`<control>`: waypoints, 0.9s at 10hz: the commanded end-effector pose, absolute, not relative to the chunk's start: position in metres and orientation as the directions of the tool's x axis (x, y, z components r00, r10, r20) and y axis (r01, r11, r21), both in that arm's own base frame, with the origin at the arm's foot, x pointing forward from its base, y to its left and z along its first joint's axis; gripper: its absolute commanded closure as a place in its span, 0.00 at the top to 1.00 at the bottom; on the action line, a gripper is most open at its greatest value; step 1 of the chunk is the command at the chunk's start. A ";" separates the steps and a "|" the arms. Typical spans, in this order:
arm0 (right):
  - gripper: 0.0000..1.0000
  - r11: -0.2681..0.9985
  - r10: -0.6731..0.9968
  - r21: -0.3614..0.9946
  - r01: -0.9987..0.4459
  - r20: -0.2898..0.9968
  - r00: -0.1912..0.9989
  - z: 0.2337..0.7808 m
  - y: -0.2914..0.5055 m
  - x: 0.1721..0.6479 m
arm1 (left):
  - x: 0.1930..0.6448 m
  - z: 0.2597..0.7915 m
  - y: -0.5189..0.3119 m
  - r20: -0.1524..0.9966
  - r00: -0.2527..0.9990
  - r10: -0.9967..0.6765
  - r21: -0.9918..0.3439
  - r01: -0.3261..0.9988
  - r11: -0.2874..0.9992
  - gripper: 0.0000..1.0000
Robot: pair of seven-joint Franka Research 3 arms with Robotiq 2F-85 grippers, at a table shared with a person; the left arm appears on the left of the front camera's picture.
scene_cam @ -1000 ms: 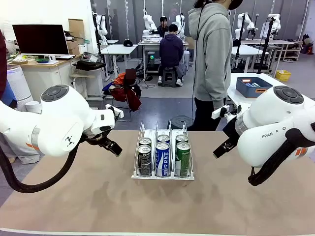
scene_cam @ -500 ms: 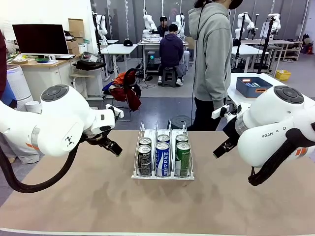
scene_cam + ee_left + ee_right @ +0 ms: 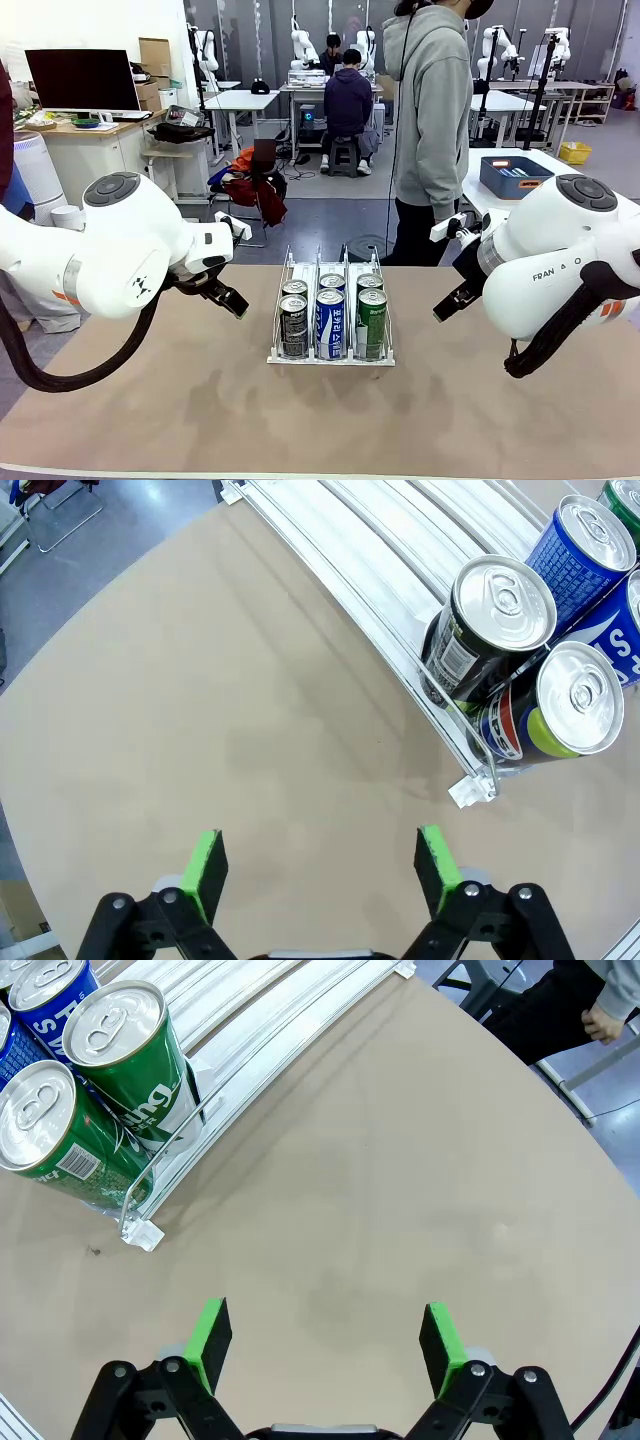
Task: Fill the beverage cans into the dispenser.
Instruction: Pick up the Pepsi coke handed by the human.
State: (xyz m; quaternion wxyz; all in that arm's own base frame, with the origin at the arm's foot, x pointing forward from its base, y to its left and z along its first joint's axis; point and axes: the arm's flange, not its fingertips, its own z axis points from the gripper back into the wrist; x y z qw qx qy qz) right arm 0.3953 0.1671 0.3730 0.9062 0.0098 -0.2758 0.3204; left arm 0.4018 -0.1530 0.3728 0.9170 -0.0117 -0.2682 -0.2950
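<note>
The dispenser stands mid-table with several beverage cans upright in its three lanes: black on the left, blue in the middle, green on the right, each with another can behind. My left gripper hovers left of the rack, open and empty. In the left wrist view the left gripper hangs over bare table beside the black cans. My right gripper hovers right of the rack. Its wrist view shows the right gripper open, with green cans to the upper left.
A person in a grey hoodie stands at the table's far side, one hand hanging down. A blue bin sits on a white table behind at the right. Bare tan tabletop lies in front of the rack.
</note>
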 end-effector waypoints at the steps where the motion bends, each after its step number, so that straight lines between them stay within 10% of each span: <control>1: 1.00 0.795 0.575 -0.158 -0.586 0.506 0.643 0.373 0.167 0.395 | 0.402 0.373 -0.152 0.499 0.684 -0.532 0.136 0.545 0.827 1.00; 9: 1.00 0.755 0.519 0.141 -0.640 0.467 0.716 0.455 0.160 0.422 | 0.397 0.464 -0.112 0.496 0.504 -0.707 -0.066 0.834 0.548 1.00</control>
